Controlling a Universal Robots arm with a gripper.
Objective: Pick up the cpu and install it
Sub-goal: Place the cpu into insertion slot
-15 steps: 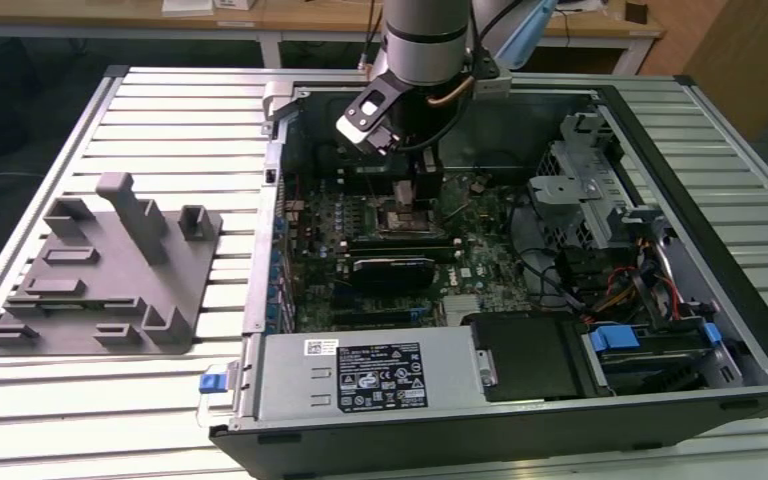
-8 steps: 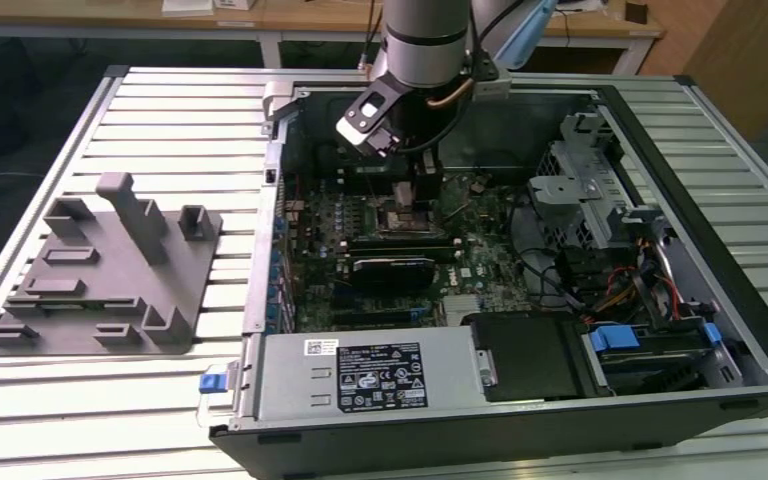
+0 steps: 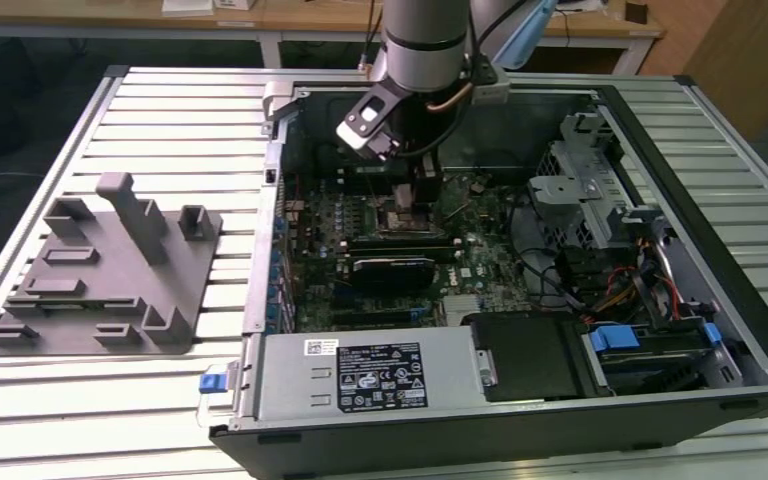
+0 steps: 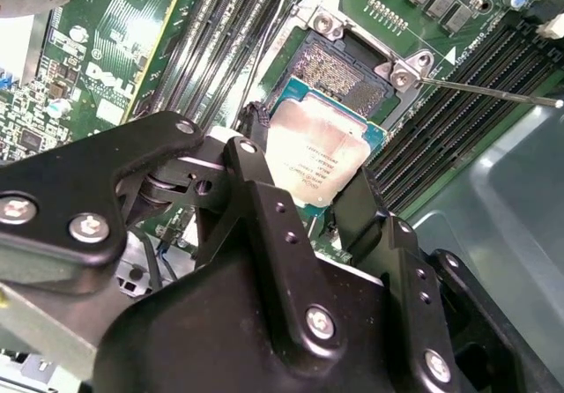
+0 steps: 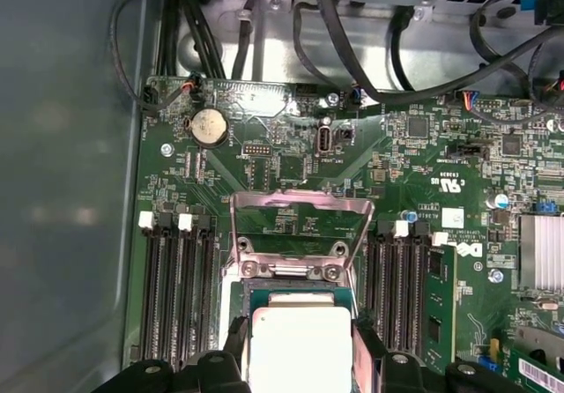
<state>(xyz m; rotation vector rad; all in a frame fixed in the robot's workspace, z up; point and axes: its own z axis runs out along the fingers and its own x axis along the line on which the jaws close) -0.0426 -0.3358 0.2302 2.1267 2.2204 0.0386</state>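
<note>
Black metal gripper [image 4: 308, 177] fingers pinch the cpu [image 4: 319, 151] by two opposite edges, a flat square chip with a dull silver top. It sits over the open socket [image 4: 339, 71] with its hinged steel frame, on the green motherboard [image 5: 291, 146].

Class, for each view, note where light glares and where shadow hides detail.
In the first wrist view, glare washes the cpu nearly white, while the case wall is dim; in the second wrist view, the cpu shines in the grip of the dark claw; in the exterior view, the slatted table is bright and the motherboard lies in shade.
</note>
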